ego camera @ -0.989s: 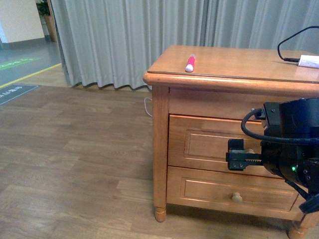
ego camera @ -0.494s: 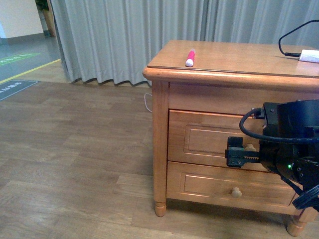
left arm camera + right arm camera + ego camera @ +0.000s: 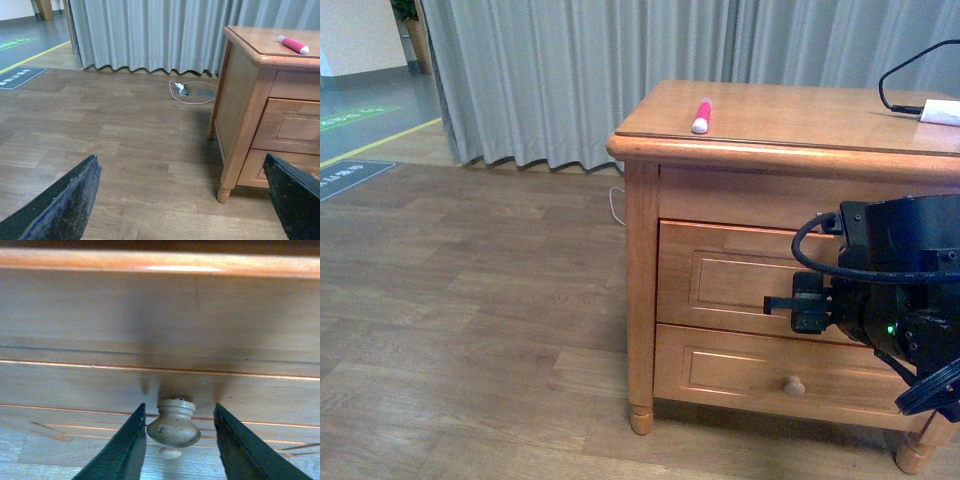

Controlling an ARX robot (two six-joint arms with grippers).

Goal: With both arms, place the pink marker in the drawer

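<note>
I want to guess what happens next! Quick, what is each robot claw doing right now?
Left gripper: open, holding nothing.
Right gripper: open around the drawer knob, not clamped on it yet.

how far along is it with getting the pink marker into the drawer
Nothing done yet: the drawer looks shut and the pink marker lies on the cabinet top. In hand: the open right gripper has a finger on each side of the knob, not gripping. The left gripper is open, clear of the cabinet. Left: open the drawer, pick up the marker, put it in.
</note>
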